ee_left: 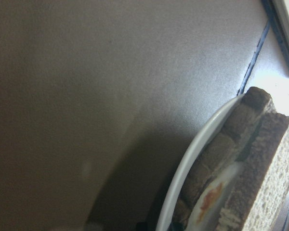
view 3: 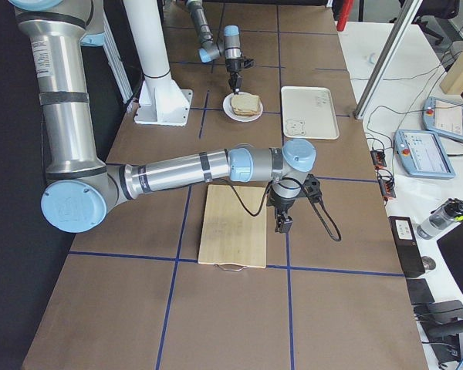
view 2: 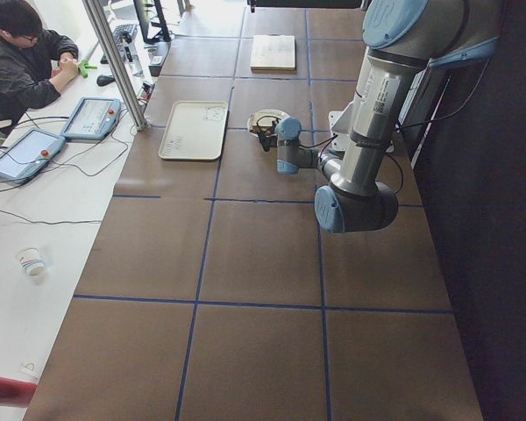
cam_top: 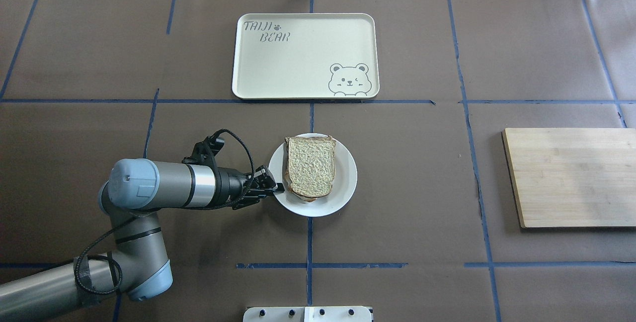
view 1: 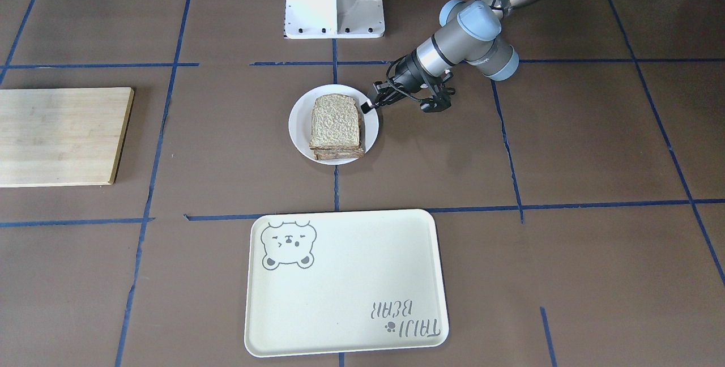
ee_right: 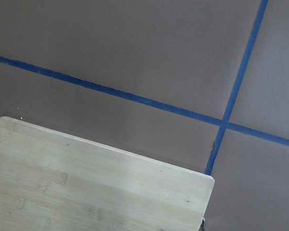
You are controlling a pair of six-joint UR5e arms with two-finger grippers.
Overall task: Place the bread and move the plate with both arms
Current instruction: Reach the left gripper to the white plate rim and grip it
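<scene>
Wooden board (ee_right: pixel 96 187) on brown table (ee_right: pixel 135 43) — blue tape lines (ee_right: pixel 135 98) crossing beside.

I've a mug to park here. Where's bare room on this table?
Widest bare stretch: the mat right of the bear tray, in the front view. The bear tray is bare. Crowded: the plate's side, where the left gripper sits at its rim.

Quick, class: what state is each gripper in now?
Left gripper: at the plate rim; grip cannot be told.
Right gripper: by the wooden board; open or closed cannot be told.

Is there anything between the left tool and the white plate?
Nothing visible stands between them. The left tool is right at the rim of the plate, and the bread lies further in on it.
</scene>
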